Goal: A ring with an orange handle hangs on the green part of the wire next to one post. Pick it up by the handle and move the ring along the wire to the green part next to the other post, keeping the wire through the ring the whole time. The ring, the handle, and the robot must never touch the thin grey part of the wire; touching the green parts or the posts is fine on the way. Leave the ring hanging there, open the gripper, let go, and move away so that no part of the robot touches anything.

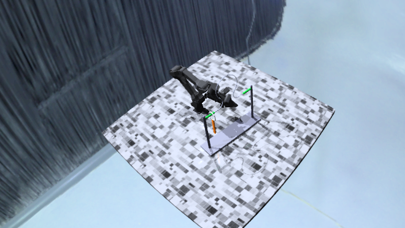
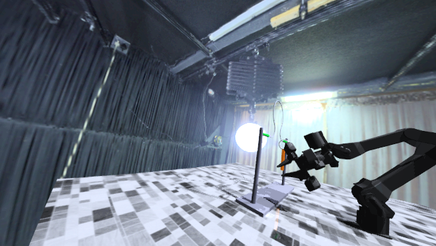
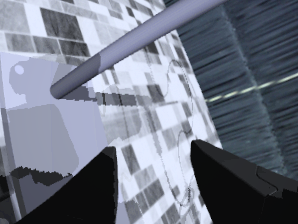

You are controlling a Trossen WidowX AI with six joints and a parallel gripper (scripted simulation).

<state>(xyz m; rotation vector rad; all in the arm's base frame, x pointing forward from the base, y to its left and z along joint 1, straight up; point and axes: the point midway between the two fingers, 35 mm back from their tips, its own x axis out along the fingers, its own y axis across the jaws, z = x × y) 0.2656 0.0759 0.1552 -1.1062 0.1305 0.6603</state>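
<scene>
Table [image 1: 172, 184] with a grey-and-white checker pattern carries the whole setup. Arm [image 2: 390, 145], dark and six-jointed, stands on its base at the table's far side in the top view and reaches toward the wire stand with its forearm roughly level in the exterior view. Base plate [image 1: 228, 135], pale lilac and rectangular, lies flat on the table in front of the arm and bears two dark upright posts, the near post [image 1: 206, 132] and the far post [image 1: 251, 102]. Each post carries a short green wire segment at its top: near green part [image 1: 210, 115] and far green part [image 1: 246, 91]. Thin grey wire [image 1: 228, 83] loops up between the two green parts; its exact path is hard to trace. Gripper [image 2: 287, 168] points at the stand between the posts, beside the handle but apart from it in the exterior view. Fingers stand partly parted and released, with nothing between them; the wrist view shows the checkered table through the gap. Handle [image 1: 213, 126], orange, hangs straight down just beside the near post. Ring [image 1: 212, 116] sits on the near green part, at the start end of the wire.
</scene>
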